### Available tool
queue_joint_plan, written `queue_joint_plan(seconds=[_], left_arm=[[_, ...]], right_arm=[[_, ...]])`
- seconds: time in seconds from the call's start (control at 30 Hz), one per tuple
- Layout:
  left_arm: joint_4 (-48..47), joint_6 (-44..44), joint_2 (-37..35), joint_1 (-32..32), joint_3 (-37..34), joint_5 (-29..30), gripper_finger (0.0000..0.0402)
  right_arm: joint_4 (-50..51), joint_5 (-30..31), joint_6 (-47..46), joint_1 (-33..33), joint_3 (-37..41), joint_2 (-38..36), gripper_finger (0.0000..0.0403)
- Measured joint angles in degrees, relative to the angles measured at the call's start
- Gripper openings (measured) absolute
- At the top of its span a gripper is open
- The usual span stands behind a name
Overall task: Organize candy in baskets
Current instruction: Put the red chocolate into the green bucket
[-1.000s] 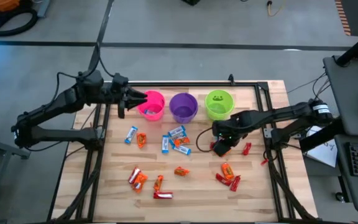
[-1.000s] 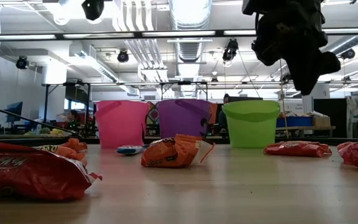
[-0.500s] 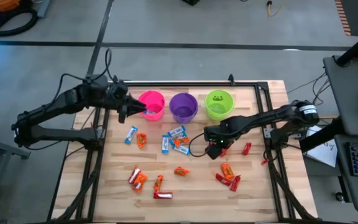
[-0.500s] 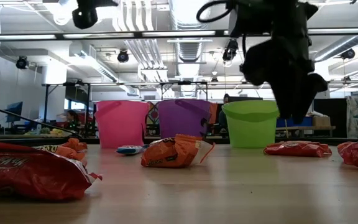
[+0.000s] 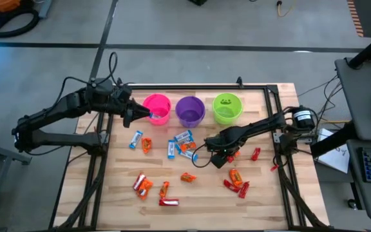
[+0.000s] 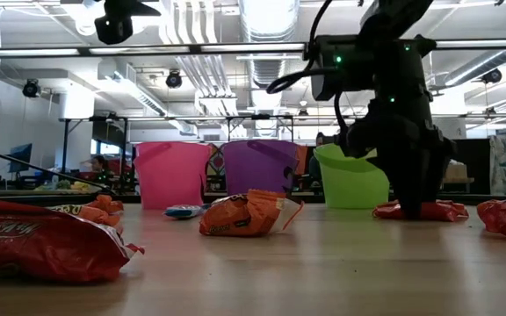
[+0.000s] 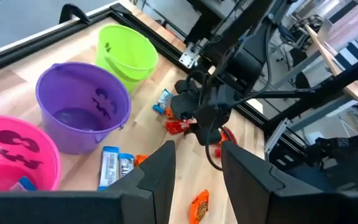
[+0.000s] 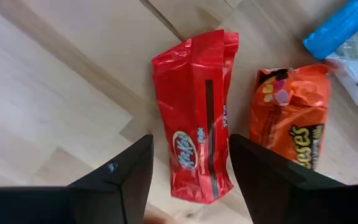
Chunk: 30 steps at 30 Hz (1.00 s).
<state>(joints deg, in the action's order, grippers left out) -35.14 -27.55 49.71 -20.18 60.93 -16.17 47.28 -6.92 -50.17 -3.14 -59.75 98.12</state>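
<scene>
Wooden table (image 5: 263,203), orange candy (image 8: 291,115) beside red candy (image 8: 197,118)

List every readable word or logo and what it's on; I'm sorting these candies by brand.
"KitKat": red wrapper between the right gripper's open fingers.
"REESE'S": orange wrapper beside it, partly readable.
Blue wrapper: no print readable.
Pink, purple and green baskets: face marks only.

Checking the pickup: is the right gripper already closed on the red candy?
No, the right gripper is open, its fingers straddling the red candy on the table.
</scene>
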Motion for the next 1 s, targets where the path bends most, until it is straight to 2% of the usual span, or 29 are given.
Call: queue_joint_plan(seconds=[0.23,0.43,0.7,0.83,1.0], left_arm=[[-0.40,0.00,0.01,0.00,0.00,0.67,0.0113],[-2.73,-0.12,0.26,0.00,0.00,0.94,0.0113],[-5.75,-0.66,0.70,0.02,0.00,4.80,0.0113],[-6.24,-0.85,0.98,0.02,0.00,5.74,0.0113],[-6.23,-1.80,2.00,0.01,0.00,9.62,0.0113]], right_arm=[[-0.25,-0.16,0.09,0.00,-0.02,0.10,0.0187],[-0.30,-0.41,0.24,0.02,0.00,-0.01,0.0129],[-0.43,-1.04,0.76,0.00,0.00,-1.29,0.0050],[-0.50,-1.04,0.70,0.04,0.00,-4.50,0.0040],[-2.78,-1.04,0.04,0.15,0.00,-9.50,0.0044]])
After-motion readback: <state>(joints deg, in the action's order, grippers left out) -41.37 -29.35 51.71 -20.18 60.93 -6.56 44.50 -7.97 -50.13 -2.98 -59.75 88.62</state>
